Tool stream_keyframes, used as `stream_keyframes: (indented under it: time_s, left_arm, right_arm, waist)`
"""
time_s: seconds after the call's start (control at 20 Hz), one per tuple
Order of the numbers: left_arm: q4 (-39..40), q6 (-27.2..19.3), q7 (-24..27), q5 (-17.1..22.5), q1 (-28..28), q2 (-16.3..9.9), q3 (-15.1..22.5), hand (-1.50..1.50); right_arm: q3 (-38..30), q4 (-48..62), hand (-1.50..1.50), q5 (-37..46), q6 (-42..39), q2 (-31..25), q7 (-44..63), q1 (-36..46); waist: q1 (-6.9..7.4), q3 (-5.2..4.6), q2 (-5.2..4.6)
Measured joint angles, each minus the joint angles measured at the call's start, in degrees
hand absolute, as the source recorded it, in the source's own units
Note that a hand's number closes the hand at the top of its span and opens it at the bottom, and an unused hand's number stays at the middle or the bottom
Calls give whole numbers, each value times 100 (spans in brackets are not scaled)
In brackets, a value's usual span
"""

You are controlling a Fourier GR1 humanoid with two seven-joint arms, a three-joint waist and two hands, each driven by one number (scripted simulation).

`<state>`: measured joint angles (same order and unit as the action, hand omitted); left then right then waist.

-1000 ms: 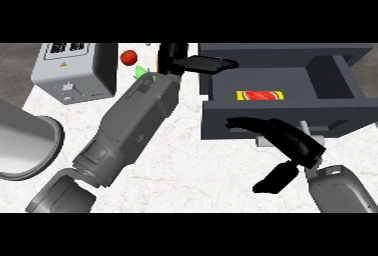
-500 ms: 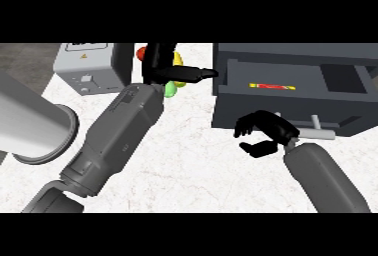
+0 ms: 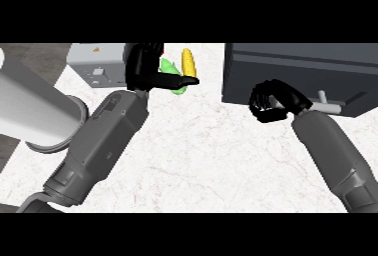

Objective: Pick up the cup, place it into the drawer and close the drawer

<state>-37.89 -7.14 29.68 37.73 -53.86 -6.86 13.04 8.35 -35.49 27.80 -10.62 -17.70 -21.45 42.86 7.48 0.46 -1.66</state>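
Observation:
The dark grey drawer unit (image 3: 303, 70) stands at the upper right, its front face flush and a pale handle (image 3: 325, 103) sticking out of it. My right hand (image 3: 272, 102) sits against the lower left of that front, at the left end of the handle, fingers curled. My left hand (image 3: 150, 67) is at the top centre, fingers straight up and thumb pointing right, holding nothing. No cup shows anywhere in the head view.
A green vegetable (image 3: 171, 75) and a yellow corn cob (image 3: 188, 62) lie just right of my left hand. A light grey box (image 3: 94, 64) stands at the upper left. A large grey cylinder (image 3: 33, 112) lies along the left edge.
The drawer, open a second ago with a red-labelled object inside, now shows a flush front. My right hand has moved up to that front with its fingers curled.

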Motion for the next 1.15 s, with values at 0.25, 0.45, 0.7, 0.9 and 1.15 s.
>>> stream_keyframes:
  time_s: [0.25,0.45,0.7,0.9,1.15]
  left_arm:
    - [-237,191,-89,12,247,-166,45,-150]
    - [-376,340,-155,20,386,-285,76,-150]
    - [-500,563,-213,51,528,-398,102,-150]
    - [-569,670,-223,63,607,-448,113,-150]
    - [-650,796,-249,106,685,-498,106,-150]
  right_arm:
    - [-303,356,150,-273,-138,-47,-262,173]
    - [-434,427,150,-459,-360,-105,-371,165]
    - [-492,376,150,-630,-761,-214,-354,124]
    - [-538,305,150,-767,-1060,-296,-320,101]
    - [-592,197,150,-929,-1350,-376,-295,43]
  waist:
    - [100,19,9]
    - [176,26,16]
    - [245,33,-8]
    - [291,52,-42]
    - [345,75,-74]
